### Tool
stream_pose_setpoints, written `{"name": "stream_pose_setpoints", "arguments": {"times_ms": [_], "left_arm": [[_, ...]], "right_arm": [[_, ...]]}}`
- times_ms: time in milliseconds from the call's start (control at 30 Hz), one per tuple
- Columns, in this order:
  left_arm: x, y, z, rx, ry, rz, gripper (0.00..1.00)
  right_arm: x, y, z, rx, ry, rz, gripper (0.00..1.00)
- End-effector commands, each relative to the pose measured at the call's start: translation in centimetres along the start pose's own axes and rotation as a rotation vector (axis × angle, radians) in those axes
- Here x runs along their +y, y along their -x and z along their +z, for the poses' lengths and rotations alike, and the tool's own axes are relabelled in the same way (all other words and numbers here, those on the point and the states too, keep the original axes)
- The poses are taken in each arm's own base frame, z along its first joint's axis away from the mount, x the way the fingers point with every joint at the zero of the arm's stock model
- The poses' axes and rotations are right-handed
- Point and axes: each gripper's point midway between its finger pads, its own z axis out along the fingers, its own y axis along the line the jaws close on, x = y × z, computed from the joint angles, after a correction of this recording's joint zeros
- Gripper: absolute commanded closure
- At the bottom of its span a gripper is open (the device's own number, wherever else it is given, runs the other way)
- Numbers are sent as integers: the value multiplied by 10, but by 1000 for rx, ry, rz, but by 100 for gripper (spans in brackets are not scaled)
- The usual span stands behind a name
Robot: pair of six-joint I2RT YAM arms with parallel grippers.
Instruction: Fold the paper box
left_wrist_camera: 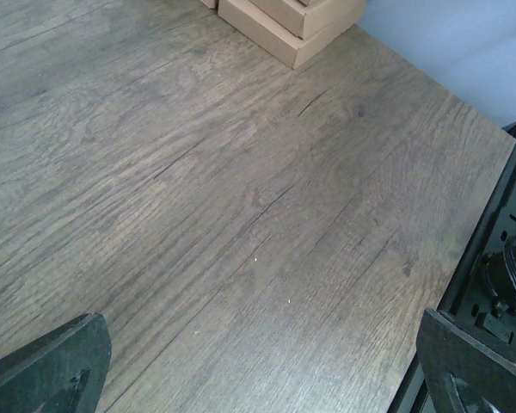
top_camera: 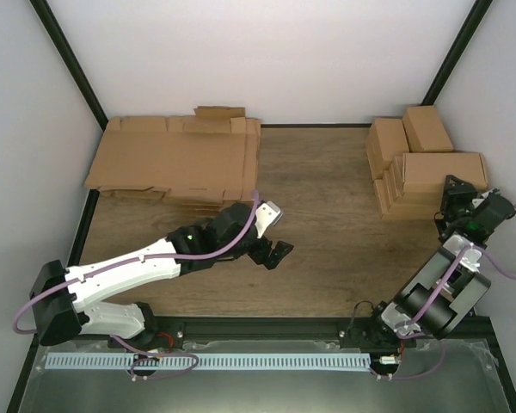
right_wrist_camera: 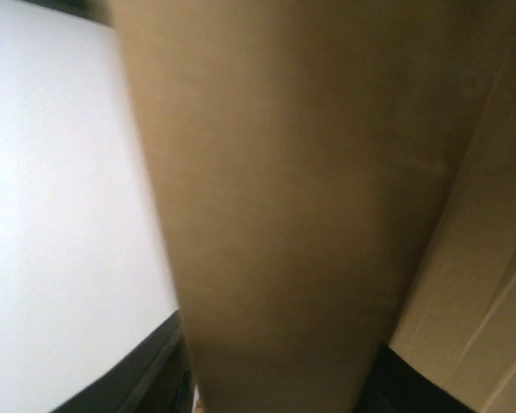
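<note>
The paper box (top_camera: 439,169), folded shut, lies on top of the stacked brown boxes at the table's right side. My right gripper (top_camera: 458,200) is shut on its near end. In the right wrist view the paper box (right_wrist_camera: 292,215) fills the space between the dark fingers (right_wrist_camera: 159,379) of that gripper (right_wrist_camera: 275,383), blurred and very close. My left gripper (top_camera: 273,252) hangs open over the middle of the wooden table, holding nothing. The left wrist view shows only bare wood between the wide-apart fingertips of the left gripper (left_wrist_camera: 267,370).
A pile of flat brown cardboard sheets (top_camera: 176,159) lies at the back left. Finished closed boxes (top_camera: 396,146) are stacked at the back right, and their corner (left_wrist_camera: 292,21) shows in the left wrist view. A black frame rail (left_wrist_camera: 490,258) borders the table, and white walls enclose it.
</note>
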Motion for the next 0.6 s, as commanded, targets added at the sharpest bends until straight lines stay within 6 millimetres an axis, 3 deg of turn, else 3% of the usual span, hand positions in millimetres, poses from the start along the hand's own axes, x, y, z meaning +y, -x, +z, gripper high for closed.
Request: {"name": "stream_pose_setpoints", "arguments": {"times_ms": [0,133,300,567], "left_arm": [[-2,15,0,-38,-1,-4,0],[0,12,2,-30,9,-10,0],[1,8,6,-15,9,-18,0],[4,4,5,0,23,-12,0]], "right_arm": [[1,18,5,-73,-74,-16,51],[-10,17,-1,-93,-138,1,19],[-14,14,-8,-103,-169,-12,1],[-9,23,-18,-144,-234,-41,0]]}}
